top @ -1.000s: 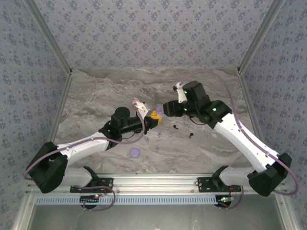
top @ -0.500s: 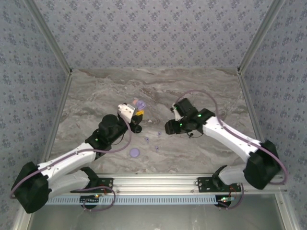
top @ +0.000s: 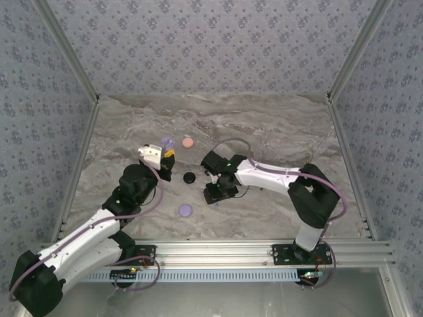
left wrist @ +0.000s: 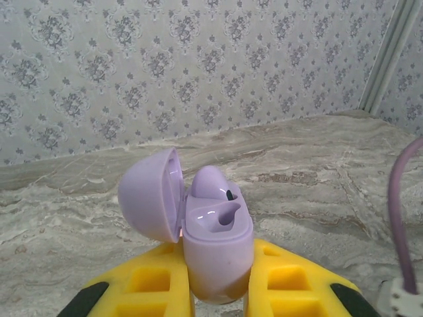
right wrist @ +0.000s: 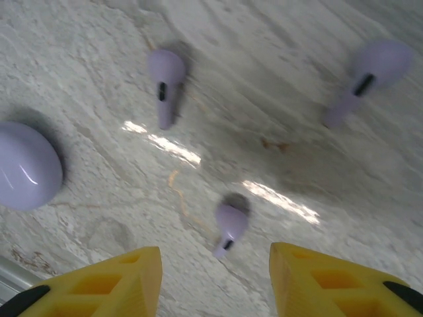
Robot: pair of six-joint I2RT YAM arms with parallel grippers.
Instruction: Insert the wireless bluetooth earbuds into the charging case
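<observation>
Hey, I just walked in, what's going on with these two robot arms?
The left gripper holds a small lavender plastic charging case clamped upright, lid flipped open, with what looks like one bud already seated. The right gripper hangs open over the marble table, where three tiny lavender stemmed earbuds lie loose. The nearest one sits just ahead of its fingertips, not yet picked up.

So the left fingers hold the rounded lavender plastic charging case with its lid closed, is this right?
Not quite. The left fingers do hold the rounded lavender plastic charging case, but its lid stands open, as the left wrist view shows.
</observation>
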